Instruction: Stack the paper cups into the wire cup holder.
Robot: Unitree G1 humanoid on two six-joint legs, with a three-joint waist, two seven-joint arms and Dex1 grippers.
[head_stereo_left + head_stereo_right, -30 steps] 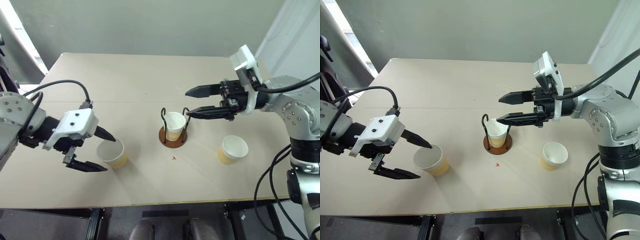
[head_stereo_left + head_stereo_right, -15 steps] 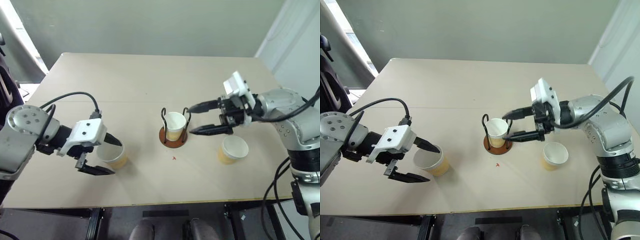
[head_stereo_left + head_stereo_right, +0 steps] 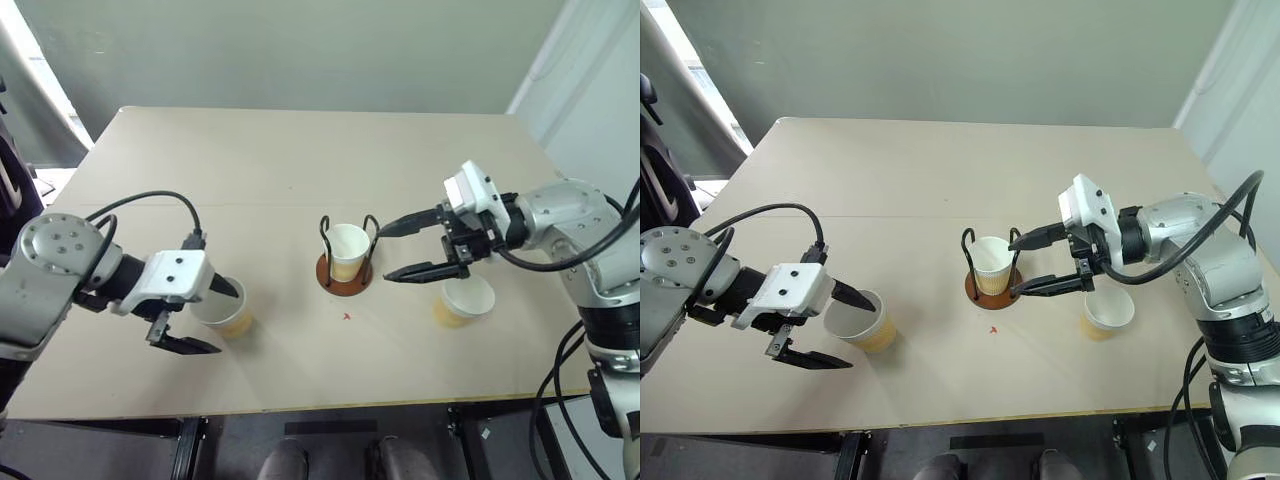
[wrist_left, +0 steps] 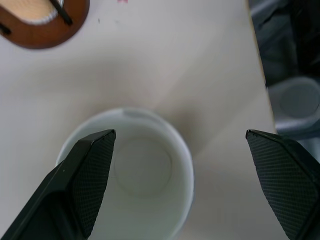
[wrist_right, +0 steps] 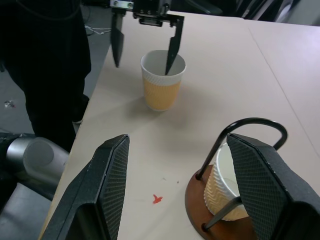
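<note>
Three tan paper cups stand on the table (image 3: 300, 170). One cup (image 3: 348, 250) sits upright inside the wire cup holder (image 3: 345, 282), between its black loops. A second cup (image 3: 228, 312) stands at the left. My left gripper (image 3: 215, 318) is open and straddles that cup's near wall, with one finger (image 5: 171, 47) dipping inside the rim and the other outside. The third cup (image 3: 465, 300) stands at the right. My right gripper (image 3: 387, 254) is open and empty, hanging just right of the holder and above and left of the third cup.
A small red mark (image 3: 346, 316) lies on the table in front of the holder. A person in dark clothes (image 5: 45, 75) stands off the table's left edge. The table's front edge (image 3: 300, 405) runs close behind my left gripper.
Both arms have come down. The left gripper has closed in on the left cup, one finger now over its rim. The right gripper has dropped and drawn back to the holder's right.
</note>
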